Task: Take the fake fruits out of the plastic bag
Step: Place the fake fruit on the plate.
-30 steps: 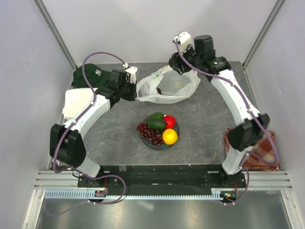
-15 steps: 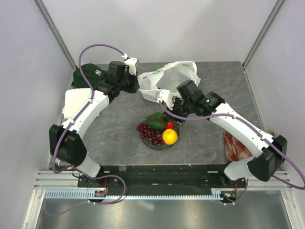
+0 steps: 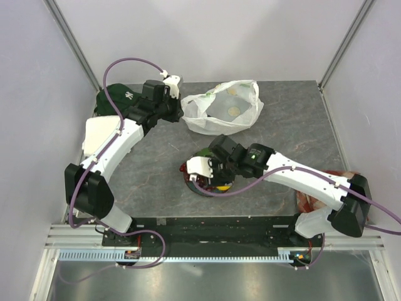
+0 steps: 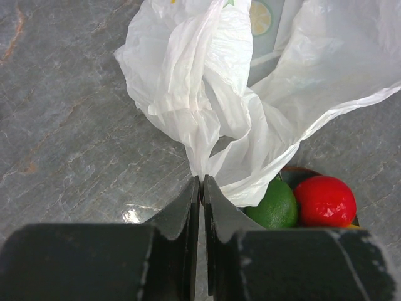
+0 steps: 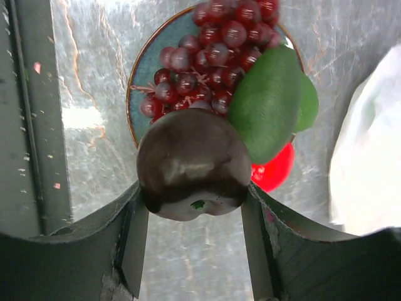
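Note:
The white plastic bag (image 3: pixel 224 110) lies at the back of the table; no fruit shows through it. My left gripper (image 3: pixel 180 118) is shut on its near-left edge, with thin plastic pinched between the tips in the left wrist view (image 4: pixel 200 183). My right gripper (image 3: pixel 213 170) hangs over the teal plate (image 3: pixel 192 189) and is shut on the dark purple-brown fruit (image 5: pixel 194 164). On the plate (image 5: pixel 141 75) lie the grape bunch (image 5: pixel 213 50), two green pieces (image 5: pixel 266 103) and the red apple (image 5: pixel 276 170). The yellow-orange fruit is mostly hidden under my right gripper.
A dark green cap (image 3: pixel 113 97) lies at the back left, beside a white pad (image 3: pixel 100 135) under my left arm. A red checked cloth (image 3: pixel 313 202) lies at the right edge under my right arm. Walls close in the back and sides.
My right arm has swung from the bag down to above the plate, carrying the dark fruit. My left gripper has shifted slightly back with the bag edge, and the bag has been drawn up a little.

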You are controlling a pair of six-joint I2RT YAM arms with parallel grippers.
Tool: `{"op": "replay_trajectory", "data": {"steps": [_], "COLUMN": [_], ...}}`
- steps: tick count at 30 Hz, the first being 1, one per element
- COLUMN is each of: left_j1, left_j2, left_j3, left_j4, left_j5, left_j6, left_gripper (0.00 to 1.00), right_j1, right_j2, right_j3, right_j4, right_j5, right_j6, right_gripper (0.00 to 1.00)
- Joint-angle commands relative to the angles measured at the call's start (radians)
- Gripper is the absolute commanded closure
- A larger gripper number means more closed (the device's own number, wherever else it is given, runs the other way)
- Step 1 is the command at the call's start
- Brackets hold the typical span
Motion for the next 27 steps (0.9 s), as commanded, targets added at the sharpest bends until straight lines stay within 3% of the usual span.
{"op": "replay_trajectory", "data": {"steps": [1, 14, 21, 27], "left_j1": [0.008, 0.01, 0.012, 0.01], "left_j2": [-0.051, -0.087, -0.091, -0.091], "left_j3": [-0.003, -0.049, -0.05, -0.05], "left_j4": [0.036, 0.042, 0.041, 0.042], "left_j5": [-0.009, 0.007, 0.012, 0.015], "left_j6": [-0.003, -0.004, -0.007, -0.009], "left_gripper": [0.87, 0.87, 0.87, 0.87], "right_j1": [0.072, 0.084, 0.083, 0.083], "right_j2": [0.037, 0.117, 0.141, 0.102], "right_j3": [-0.058, -0.051, -0.041, -0.028], "right_j4": [0.048, 0.111, 0.11, 0.041], "right_j5": [0.16, 0.305, 0.311, 0.242], "right_j6": [-0.095, -0.118, -0.131, -0.145], "right_gripper": [0.71, 0.76, 0.75, 0.81]}}
